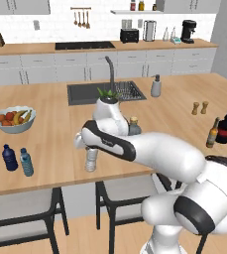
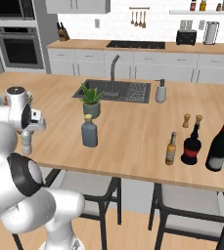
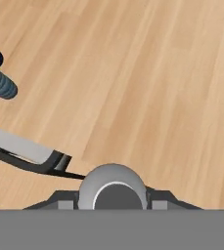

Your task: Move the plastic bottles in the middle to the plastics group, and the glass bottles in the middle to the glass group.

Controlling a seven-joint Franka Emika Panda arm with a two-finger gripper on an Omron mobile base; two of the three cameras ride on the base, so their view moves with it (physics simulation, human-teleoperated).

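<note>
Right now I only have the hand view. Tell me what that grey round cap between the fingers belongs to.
Observer: It tops the small clear bottle; the end effector grips it from above.
Operator: Give me the plastics group's position.
Observer: The two blue bottles stand to the robot's left, near the counter's front edge, before a fruit bowl.
Operator: Report the glass bottles.
Observer: The grey-blue bottle with tan stopper stands beside a potted plant; the amber bottle is next to the dark bottles.
</note>
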